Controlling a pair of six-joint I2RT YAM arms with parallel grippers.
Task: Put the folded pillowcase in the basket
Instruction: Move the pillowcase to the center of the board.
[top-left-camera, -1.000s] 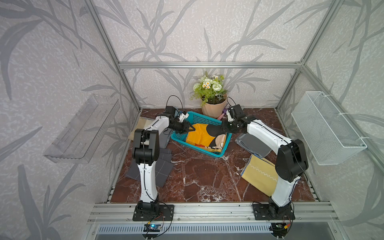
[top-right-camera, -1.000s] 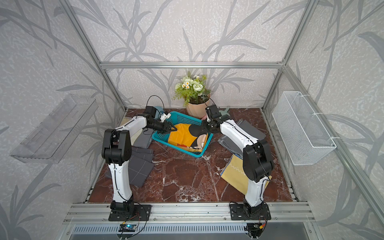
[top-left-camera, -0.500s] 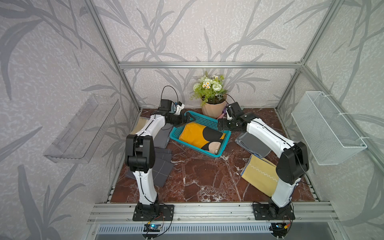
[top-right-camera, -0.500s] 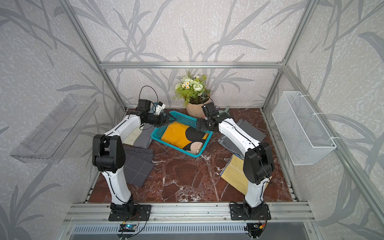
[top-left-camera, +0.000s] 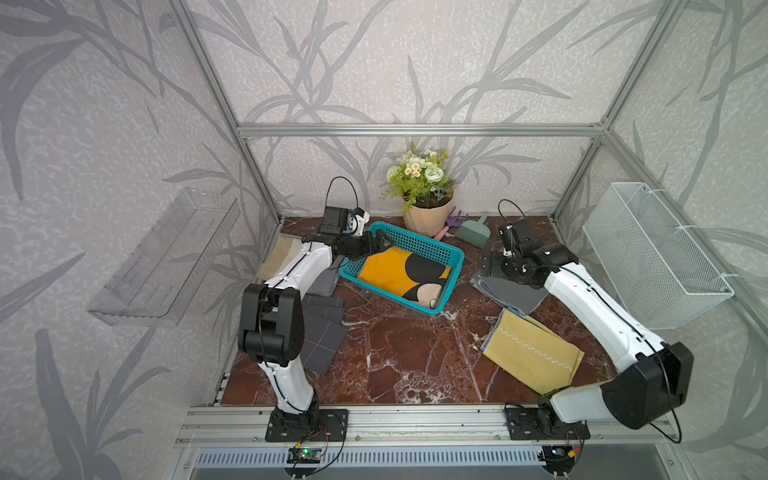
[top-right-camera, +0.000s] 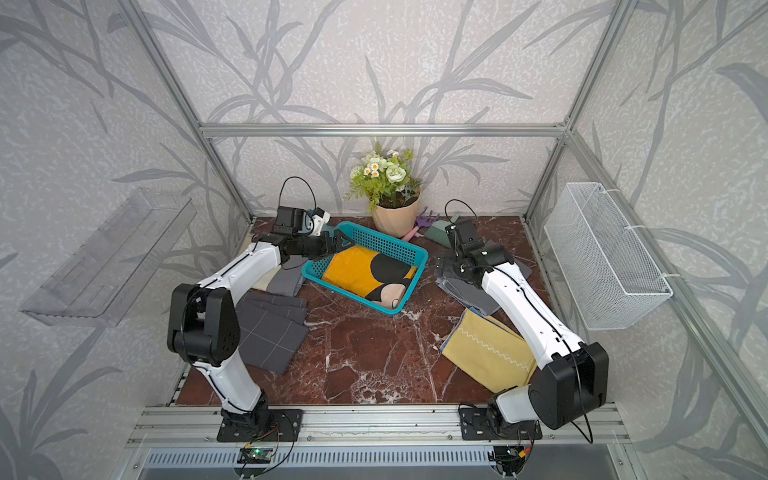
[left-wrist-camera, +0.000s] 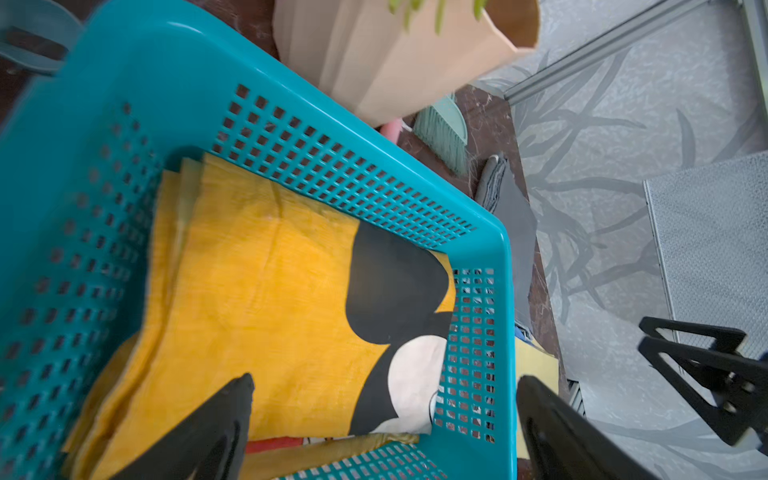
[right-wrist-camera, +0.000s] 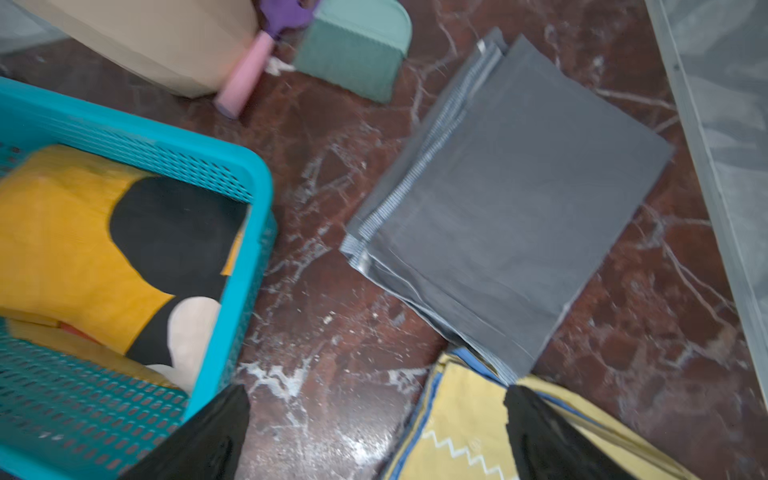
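The teal basket (top-left-camera: 419, 245) (top-right-camera: 390, 246) stands at the back middle of the marble table. The folded pillowcase (top-left-camera: 395, 270) (top-right-camera: 357, 272), orange with black circles and a cream patch, lies flat inside it, also seen in the left wrist view (left-wrist-camera: 270, 291) and the right wrist view (right-wrist-camera: 62, 249). My left gripper (top-left-camera: 380, 243) (top-right-camera: 338, 243) (left-wrist-camera: 384, 380) hangs open over the basket's far left corner, holding nothing. My right gripper (top-left-camera: 494, 268) (top-right-camera: 444, 270) (right-wrist-camera: 376, 390) is open and empty, outside the basket to its right, above bare marble and folded cloths.
A flower pot (top-left-camera: 428, 216) and a green brush (top-left-camera: 473, 230) stand behind the basket. Folded grey cloth (top-left-camera: 511, 291) and yellow zigzag cloth (top-left-camera: 532, 357) lie right; dark checked cloths (top-left-camera: 324, 332) left. A white wire basket (top-left-camera: 652, 253) and a clear tray (top-left-camera: 166, 257) hang on the side walls.
Both grippers opened and let go of the pillowcase, which now lies flat in the basket. The left drew back to the basket's corner; the right moved out to the right.
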